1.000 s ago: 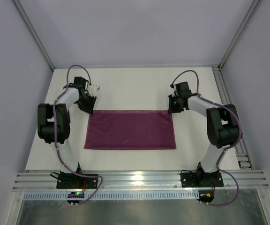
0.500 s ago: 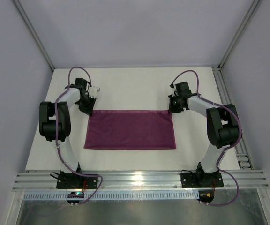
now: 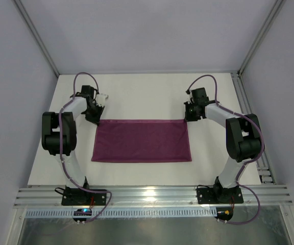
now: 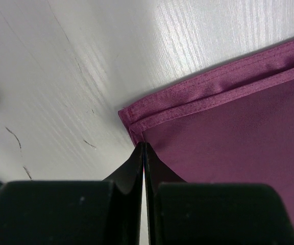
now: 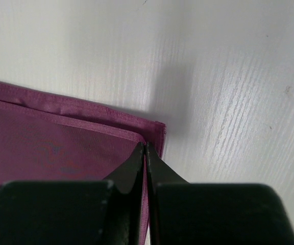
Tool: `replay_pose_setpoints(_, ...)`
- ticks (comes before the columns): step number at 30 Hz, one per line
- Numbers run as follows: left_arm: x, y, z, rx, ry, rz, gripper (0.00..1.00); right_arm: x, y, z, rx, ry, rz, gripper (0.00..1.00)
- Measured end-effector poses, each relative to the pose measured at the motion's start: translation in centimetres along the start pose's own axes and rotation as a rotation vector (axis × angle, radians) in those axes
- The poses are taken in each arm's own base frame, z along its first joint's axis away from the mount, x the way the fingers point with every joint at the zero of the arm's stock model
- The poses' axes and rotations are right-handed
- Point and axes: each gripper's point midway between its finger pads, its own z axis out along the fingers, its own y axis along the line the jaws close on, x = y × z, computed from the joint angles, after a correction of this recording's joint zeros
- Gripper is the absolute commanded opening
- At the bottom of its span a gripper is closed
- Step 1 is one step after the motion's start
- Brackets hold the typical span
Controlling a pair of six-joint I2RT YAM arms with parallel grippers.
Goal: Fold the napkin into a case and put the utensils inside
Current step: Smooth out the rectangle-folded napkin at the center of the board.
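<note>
The magenta-purple napkin [image 3: 142, 141] lies flat on the white table as a wide rectangle, folded double, with two hemmed layers showing at its far corners. My left gripper [image 3: 96, 121] is down at the far left corner, its jaws pressed together on the cloth's edge [image 4: 137, 133]. At the far right corner my right gripper [image 3: 186, 120] is likewise shut, its tips pinching the upper layer's corner [image 5: 137, 135]. The left wrist view shows the left gripper [image 4: 144, 145] and the right wrist view the right gripper [image 5: 146, 145]. The utensils are out of view.
White table [image 3: 137, 92] inside a grey-walled enclosure, with aluminium rails along the near edge [image 3: 152, 196] and the right side [image 3: 244, 97]. Both arms reach forward along the napkin's left and right sides.
The left arm has shifted slightly at the napkin's far left corner and its jaws have closed. The right arm has nudged a little. The napkin lies as before.
</note>
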Motion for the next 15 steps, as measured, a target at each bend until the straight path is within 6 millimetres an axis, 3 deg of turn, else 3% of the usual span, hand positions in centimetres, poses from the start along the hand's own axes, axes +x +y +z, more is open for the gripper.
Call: replay_pose_setpoints(15,-2.3,0.4,-2.0,-0.037,-0.114,-0.005,0.0,-2.3,-0.1,-1.3,0.03,-0.063,0.004,0.04)
